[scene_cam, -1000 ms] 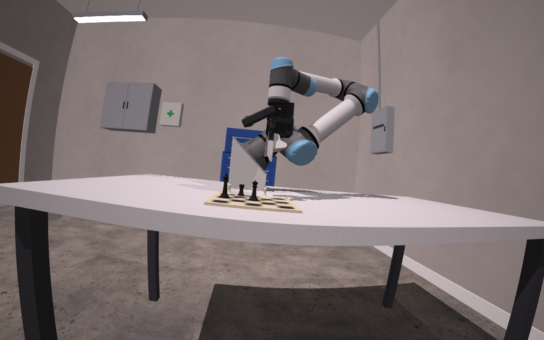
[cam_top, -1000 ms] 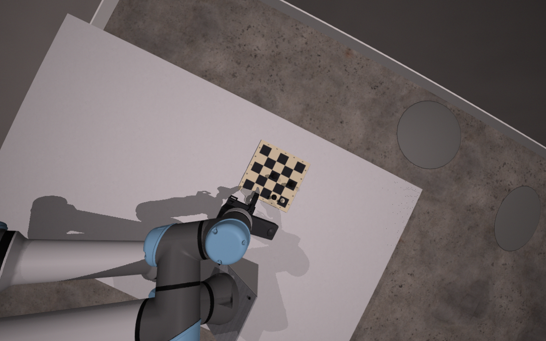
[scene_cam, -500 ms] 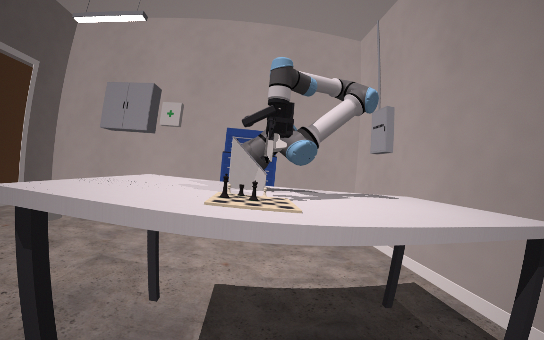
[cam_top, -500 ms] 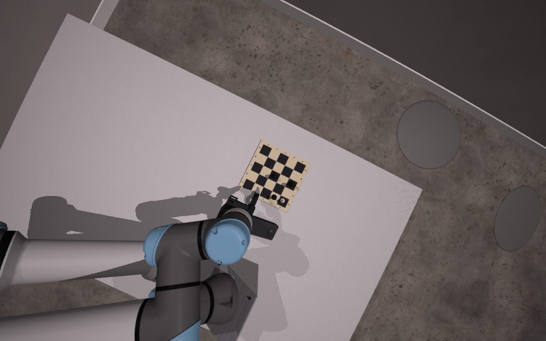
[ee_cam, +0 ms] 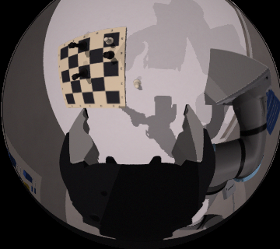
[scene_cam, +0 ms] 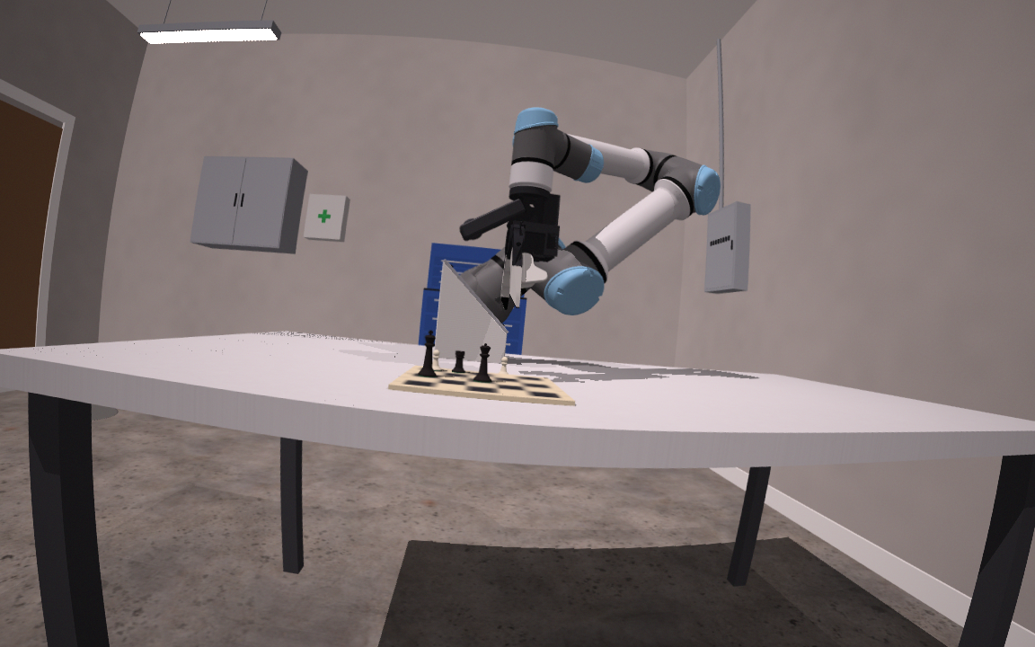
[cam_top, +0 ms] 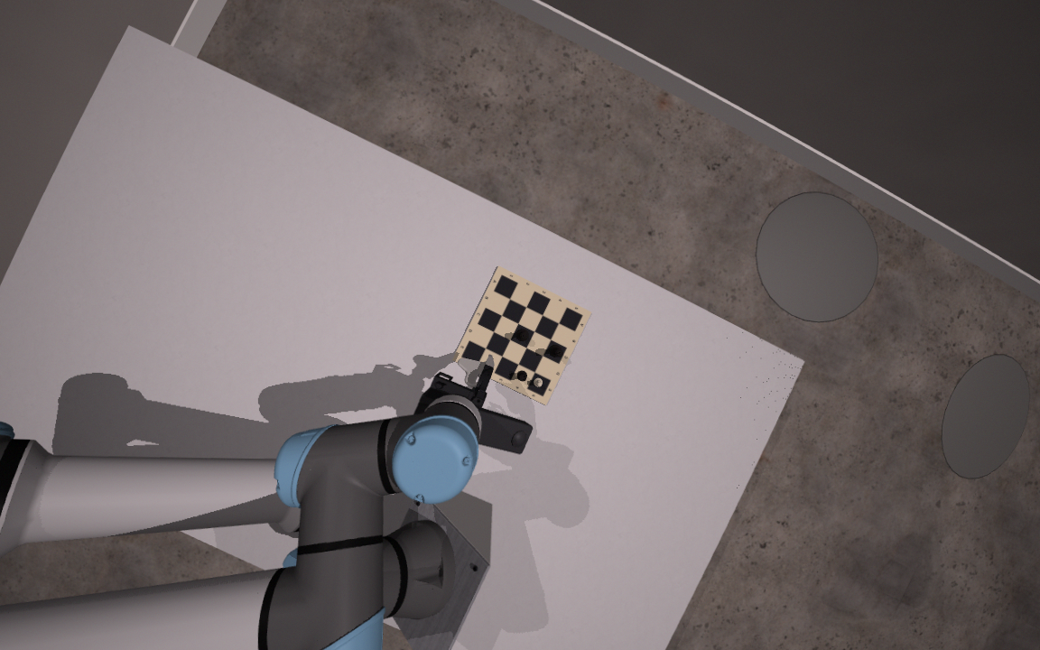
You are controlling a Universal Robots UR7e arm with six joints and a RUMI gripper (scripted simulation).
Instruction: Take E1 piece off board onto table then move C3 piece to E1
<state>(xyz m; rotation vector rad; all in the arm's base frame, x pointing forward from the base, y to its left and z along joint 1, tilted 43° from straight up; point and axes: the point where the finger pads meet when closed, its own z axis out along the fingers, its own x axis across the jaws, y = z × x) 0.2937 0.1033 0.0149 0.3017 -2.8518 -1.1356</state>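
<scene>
The small chessboard [cam_top: 543, 293] [scene_cam: 481, 393] [ee_cam: 97, 105] lies on the white table. A black piece [cam_top: 522, 334] [ee_cam: 82, 71] stands on its centre square. A small white piece [ee_cam: 136, 83] [scene_cam: 502, 369] stands upright on the bare table, just off the board's near edge. My gripper [cam_top: 463, 378] [scene_cam: 513, 299] [ee_cam: 134, 106] is open and empty. It hangs well above the table, over that white piece and beside the board. In the top view the gripper hides the white piece.
Other pieces stand on the board: a black one [cam_top: 521, 375] [ee_cam: 110, 54] and a white one [cam_top: 538, 381] [ee_cam: 110, 40] near one corner, and a black one [cam_top: 554, 350] [ee_cam: 82, 47] further in. The arm's grey wedge mount [cam_top: 459, 557] [ee_cam: 237, 74] stands behind the gripper.
</scene>
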